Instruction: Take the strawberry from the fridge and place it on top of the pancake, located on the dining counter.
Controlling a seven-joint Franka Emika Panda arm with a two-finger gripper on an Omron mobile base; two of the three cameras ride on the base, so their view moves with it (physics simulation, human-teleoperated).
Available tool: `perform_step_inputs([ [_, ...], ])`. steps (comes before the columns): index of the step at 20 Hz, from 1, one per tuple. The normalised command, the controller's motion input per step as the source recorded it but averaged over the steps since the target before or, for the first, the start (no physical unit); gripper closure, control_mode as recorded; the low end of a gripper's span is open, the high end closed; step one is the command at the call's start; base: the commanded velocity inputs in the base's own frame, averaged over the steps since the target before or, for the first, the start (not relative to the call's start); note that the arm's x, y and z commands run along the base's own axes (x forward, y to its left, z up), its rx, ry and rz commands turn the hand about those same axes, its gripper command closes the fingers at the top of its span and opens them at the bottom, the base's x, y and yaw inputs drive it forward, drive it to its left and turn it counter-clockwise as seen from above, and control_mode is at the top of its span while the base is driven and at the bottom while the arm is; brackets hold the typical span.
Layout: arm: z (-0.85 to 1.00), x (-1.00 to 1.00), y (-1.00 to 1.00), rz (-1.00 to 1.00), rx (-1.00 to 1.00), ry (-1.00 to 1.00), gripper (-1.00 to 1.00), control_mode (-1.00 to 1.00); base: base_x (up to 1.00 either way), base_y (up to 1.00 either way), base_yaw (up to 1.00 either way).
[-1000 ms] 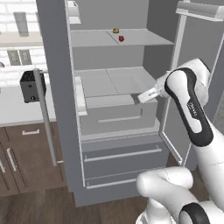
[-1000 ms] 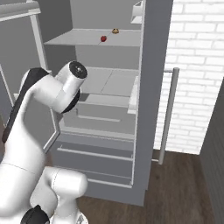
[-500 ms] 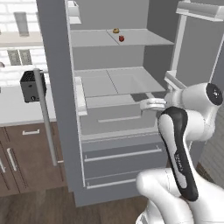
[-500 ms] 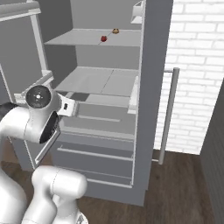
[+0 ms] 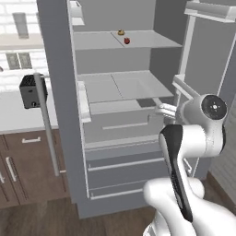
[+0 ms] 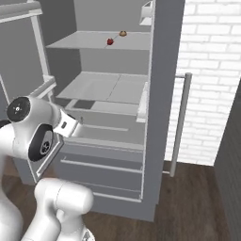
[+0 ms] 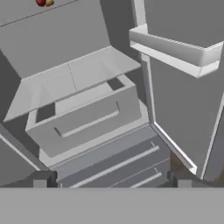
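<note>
Strawberry sits on the upper shelf of the fridge, a tiny red rounded fruit, glossy enough to stand out against the pale grey around it. Just beside it, a little further back on the same shelf, lies a small yellow-brown round item; the two are near each other but I cannot tell whether they touch. From the right base view the strawberry shows as the same small red dot near the front of the shelf, with the yellow-brown item behind it. In my hand view both appear at the very top edge, the red fruit cut off by the frame.

Both fridge doors stand open. Below the fruit's shelf is a second pale shelf, then a shallow tray-like drawer, then two wide grey drawers with thin bar handles. The left door carries a long vertical bar handle, and the right door has a pale bin on its inner side.

My gripper is low in front of the fridge, level with the drawers and well below the strawberry. Its two dark fingertips are spread wide apart with nothing between them.

To the left of the fridge a white bench over brown cabinets carries a dark toaster.
</note>
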Motion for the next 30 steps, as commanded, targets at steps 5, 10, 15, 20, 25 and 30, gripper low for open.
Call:
perform_step_inputs([
  [5,0.00,0.00,0.00,0.00,0.00,0.00,-1.00,1.00,0.80,-0.01,-0.11],
  [10,0.00,0.00,0.00,0.00,0.00,0.00,-1.00,1.00,0.85,0.01,0.09],
  [15,0.00,0.00,0.00,0.00,0.00,0.00,-1.00,1.00,0.74,0.02,0.28],
  [20,0.10,0.06,0.00,0.01,0.00,-0.01,-1.00,-1.00,0.46,0.00,0.15],
  [25,0.96,0.19,-0.04,0.01,-0.02,-0.02,-1.00,-1.00,0.00,0.00,0.00],
  [30,0.91,0.48,0.00,0.00,-0.02,0.00,-1.00,-1.00,0.00,0.00,0.00],
])
